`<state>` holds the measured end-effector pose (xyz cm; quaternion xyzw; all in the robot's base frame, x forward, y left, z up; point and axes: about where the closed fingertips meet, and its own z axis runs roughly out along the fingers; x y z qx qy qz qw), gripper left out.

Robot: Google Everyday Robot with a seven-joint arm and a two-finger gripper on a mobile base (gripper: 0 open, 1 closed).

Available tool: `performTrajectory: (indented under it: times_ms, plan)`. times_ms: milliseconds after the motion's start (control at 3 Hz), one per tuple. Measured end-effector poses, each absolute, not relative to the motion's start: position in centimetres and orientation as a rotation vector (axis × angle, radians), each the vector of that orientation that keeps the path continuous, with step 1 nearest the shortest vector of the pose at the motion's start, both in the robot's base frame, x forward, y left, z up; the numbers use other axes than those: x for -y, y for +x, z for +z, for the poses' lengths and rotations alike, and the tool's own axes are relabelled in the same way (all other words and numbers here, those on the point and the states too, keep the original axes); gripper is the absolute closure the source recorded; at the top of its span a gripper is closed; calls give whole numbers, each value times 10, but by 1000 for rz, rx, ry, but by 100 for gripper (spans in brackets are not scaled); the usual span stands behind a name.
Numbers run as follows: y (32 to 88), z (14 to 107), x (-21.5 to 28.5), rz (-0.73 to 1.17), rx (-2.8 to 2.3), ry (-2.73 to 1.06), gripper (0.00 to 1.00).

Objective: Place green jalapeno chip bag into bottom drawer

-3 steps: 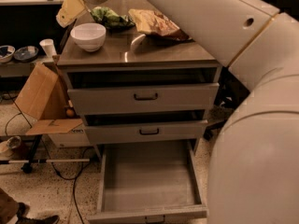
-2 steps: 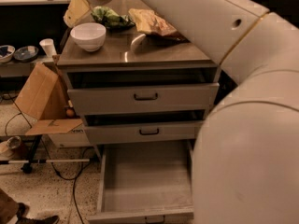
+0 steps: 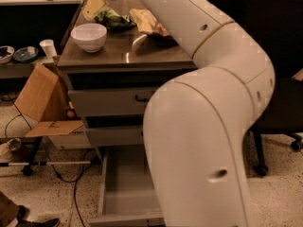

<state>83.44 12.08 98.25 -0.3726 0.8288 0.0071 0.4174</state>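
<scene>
While the arm has swung further across the view, the tool (image 3: 97, 6) has edged closer to the green jalapeno chip bag (image 3: 112, 19), which lies unmoved at the back of the surface (image 3: 118, 53) behind the white bowl (image 3: 88, 36). Tool open or closed: cannot tell. Grasp judged imminent; bottom drawer (image 3: 125, 193) stands open. No writing legible anywhere.

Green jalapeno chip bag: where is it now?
Camera view: the wrinkly green jalapeno chip bag lies at the back of the grey cabinet top, between the white bowl and the tan chip bag; the gripper is at its bowl-side end.
</scene>
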Motion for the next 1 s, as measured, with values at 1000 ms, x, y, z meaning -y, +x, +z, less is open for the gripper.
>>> performTrajectory:
  times_ms: [1000]
  plan:
    - [901, 976, -99, 81, -2028, -813, 0]
